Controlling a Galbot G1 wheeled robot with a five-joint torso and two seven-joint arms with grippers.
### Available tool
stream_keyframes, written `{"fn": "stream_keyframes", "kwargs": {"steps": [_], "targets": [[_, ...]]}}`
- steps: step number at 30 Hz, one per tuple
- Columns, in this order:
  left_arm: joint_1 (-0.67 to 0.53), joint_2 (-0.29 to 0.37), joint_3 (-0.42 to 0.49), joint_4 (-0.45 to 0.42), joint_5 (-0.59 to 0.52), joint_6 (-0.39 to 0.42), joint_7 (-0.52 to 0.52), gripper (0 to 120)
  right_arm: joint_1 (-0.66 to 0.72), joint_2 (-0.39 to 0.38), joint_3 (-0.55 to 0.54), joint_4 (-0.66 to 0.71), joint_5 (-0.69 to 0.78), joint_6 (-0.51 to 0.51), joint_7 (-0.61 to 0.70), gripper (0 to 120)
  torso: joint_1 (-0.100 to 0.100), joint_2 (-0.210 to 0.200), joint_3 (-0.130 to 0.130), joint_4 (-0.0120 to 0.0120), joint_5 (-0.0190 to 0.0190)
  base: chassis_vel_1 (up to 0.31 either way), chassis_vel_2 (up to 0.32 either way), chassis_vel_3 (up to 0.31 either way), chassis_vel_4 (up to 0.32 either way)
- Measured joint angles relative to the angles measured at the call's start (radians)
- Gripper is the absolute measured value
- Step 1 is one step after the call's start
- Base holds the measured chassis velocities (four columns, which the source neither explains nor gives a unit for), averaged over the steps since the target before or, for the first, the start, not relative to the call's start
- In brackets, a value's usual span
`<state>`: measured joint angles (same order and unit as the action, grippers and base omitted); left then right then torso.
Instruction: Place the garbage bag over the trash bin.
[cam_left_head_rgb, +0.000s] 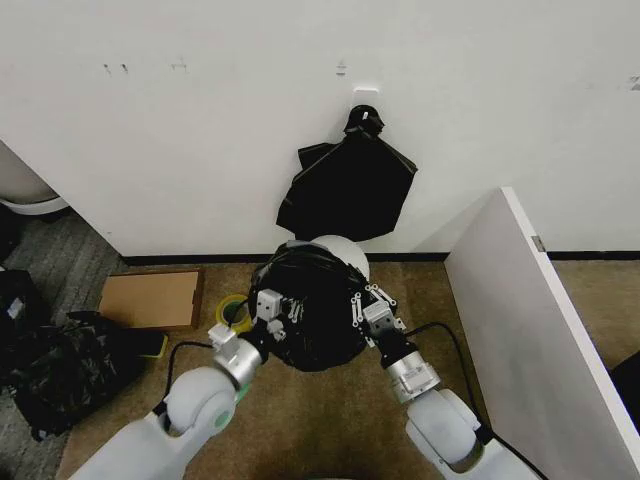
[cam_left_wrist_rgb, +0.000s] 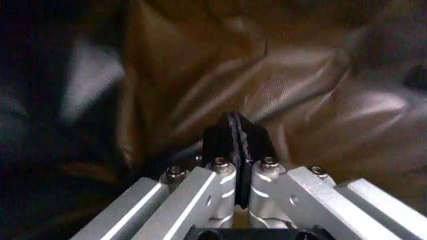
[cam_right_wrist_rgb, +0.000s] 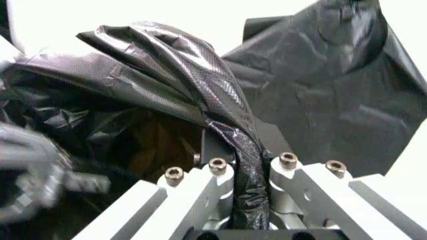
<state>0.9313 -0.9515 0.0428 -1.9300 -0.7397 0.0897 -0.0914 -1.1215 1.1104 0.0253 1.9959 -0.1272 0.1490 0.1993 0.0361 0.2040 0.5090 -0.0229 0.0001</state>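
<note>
Brown carpet by a white wall holds the trash bin (cam_left_head_rgb: 340, 250), mostly draped by the garbage bag (cam_left_head_rgb: 318, 310). Left gripper (cam_left_head_rgb: 272, 305) and right gripper (cam_left_head_rgb: 367, 308) each pinch the bag's edge.

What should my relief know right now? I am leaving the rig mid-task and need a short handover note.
Left gripper: shut on the thin, crinkly black plastic garbage bag, at the bag's left side.
Right gripper: shut on a bunched fold of the same bag, at its right side.
The round cream-white plastic trash bin stands on the floor by the wall; the bag is draped over most of it, and a strip of the far rim shows bare.
Done: bag gripped on both sides and brought over the bin.
Left: cover the far rim, then let go.
</note>
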Motion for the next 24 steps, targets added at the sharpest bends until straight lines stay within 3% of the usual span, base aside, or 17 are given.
{"fn": "stream_keyframes", "kwargs": {"steps": [5,24], "targets": [[-0.068,-0.044,0.056,0.057,0.001,0.029,-0.052,0,-0.009,0.003,0.002,0.004,-0.037,0.022,-0.013,1,0.000,0.000,0.000,-0.0001,0.0000,0.000,0.000,0.000,0.000],[-0.191,-0.157,0.089,0.236,0.003,0.062,-0.092,0,-0.025,0.008,-0.012,0.026,-0.038,0.030,-0.031,1,0.000,0.000,0.000,-0.0001,-0.0001,0.000,0.000,0.000,0.000]]}}
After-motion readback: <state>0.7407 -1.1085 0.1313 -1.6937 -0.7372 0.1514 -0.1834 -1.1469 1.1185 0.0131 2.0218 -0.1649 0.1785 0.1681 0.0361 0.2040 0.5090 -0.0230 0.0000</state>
